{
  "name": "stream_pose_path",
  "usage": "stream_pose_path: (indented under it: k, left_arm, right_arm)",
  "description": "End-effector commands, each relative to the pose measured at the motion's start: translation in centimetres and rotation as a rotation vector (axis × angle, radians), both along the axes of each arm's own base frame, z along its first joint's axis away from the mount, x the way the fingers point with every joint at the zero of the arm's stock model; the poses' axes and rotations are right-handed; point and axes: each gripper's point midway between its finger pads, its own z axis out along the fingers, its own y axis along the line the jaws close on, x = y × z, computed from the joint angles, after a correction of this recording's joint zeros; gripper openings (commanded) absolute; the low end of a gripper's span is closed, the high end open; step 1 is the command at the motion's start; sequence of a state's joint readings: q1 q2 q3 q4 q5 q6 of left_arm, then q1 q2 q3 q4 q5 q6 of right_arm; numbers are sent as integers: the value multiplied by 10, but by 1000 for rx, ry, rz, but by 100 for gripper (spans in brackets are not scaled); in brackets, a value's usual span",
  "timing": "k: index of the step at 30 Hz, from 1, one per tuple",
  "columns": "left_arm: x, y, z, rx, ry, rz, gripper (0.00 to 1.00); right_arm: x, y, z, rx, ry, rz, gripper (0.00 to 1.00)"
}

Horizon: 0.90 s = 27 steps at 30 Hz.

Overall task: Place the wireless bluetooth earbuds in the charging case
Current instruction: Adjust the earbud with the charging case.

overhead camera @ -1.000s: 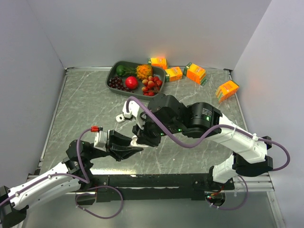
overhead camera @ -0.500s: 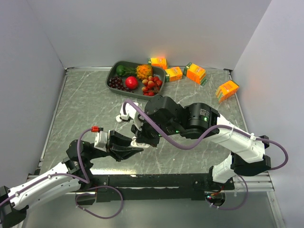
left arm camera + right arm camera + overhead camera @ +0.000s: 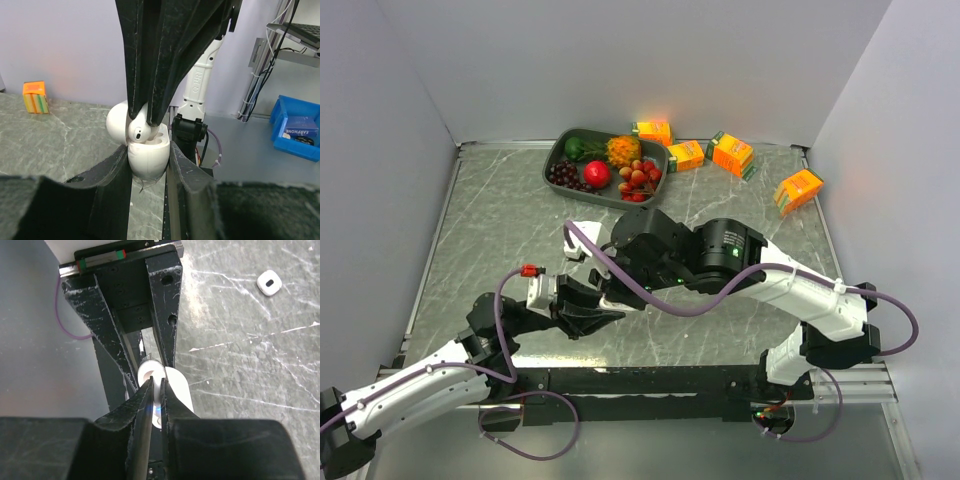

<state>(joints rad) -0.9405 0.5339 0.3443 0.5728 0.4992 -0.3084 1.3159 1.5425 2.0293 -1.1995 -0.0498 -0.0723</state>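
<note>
The left end effector (image 3: 149, 172) clamped the open case (image 3: 146, 154); just above, the right end effector (image 3: 145, 119) pinched an earbud (image 3: 141, 131) at its rim.

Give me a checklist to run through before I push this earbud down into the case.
1. Charging case gripped by the left claw: ok, clamped on both sides, opening facing up.
2. Lid out of the way: ok, swung back behind the opening.
3. Earbud held in the right claw: ok, pinched at the claw's tip.
4. Earbud lined up with the case: ok, it sits right at the opening.
5. Earbud turned to match its socket: cannot tell, the right claw hides the socket.
6. Earbud fully seated: cannot tell.
</note>
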Motion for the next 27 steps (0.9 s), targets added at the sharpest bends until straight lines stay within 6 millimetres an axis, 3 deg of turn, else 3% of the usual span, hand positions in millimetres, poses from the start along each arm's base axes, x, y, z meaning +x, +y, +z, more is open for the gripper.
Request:
stream_pose_path:
  k: [1, 7, 12, 17, 19, 20, 23, 27]
  left_arm:
    - [-5, 5, 20, -74, -56, -3, 1]
    - [-5, 8, 20, -74, -56, 6, 1]
    - [-5, 9, 19, -78, -53, 14, 1]
    - [-6, 9, 20, -76, -53, 8, 1]
    - [-5, 8, 20, -76, -53, 7, 1]
    - [-6, 8, 20, -77, -55, 6, 1]
    - [-6, 8, 21, -75, -55, 3, 1]
    - [-6, 8, 20, -74, -54, 2, 1]
  right_arm:
    - [7, 5, 5, 1, -33, -20, 19]
    - [7, 6, 6, 5, -33, -22, 22]
    - [5, 6, 9, 13, -28, -14, 9]
    - [5, 4, 10, 16, -30, -13, 4]
    - [5, 4, 9, 14, -30, -13, 7]
    - [4, 4, 9, 14, -30, -12, 16]
    - [5, 4, 9, 14, -35, -20, 28]
    - [6, 3, 12, 24, -40, -24, 32]
